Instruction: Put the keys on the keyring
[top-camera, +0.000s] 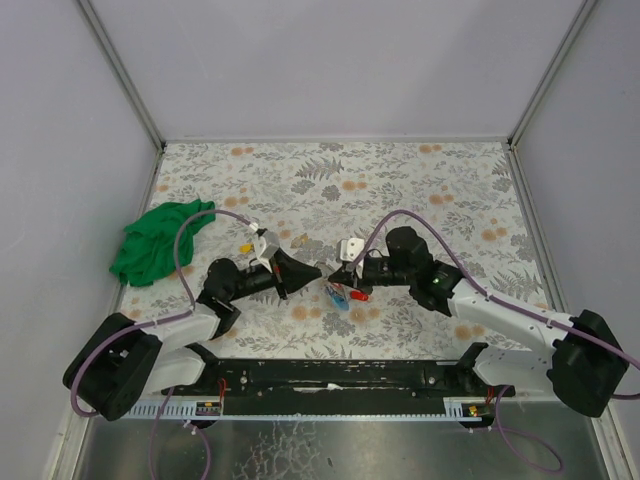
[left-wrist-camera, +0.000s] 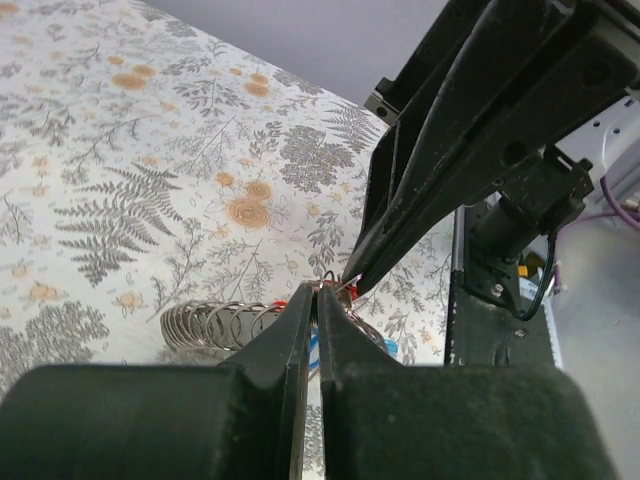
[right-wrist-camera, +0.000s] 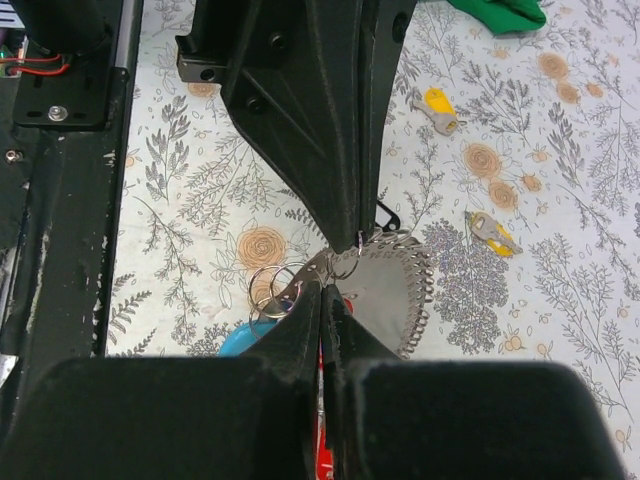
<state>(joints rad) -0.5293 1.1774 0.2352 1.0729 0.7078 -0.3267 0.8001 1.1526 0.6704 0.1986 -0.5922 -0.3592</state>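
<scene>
- Floral-patterned tabletop (top-camera: 400, 180) lay under both arms.
- Left gripper (left-wrist-camera: 315, 300) and right gripper (right-wrist-camera: 322, 290) met tip to tip, both clamped on thin silver wire keyring (right-wrist-camera: 345, 264).
- Red- and blue-tagged keys (top-camera: 345, 294) hung just beside.

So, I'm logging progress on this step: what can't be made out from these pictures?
- Whether any key sits on the keyring: right wrist view, fingers of the right gripper cover part of it.
- The keys: top view, too small; their blades cannot be seen.
- What the left gripper pinches: left wrist view, its own fingers hide it.
</scene>
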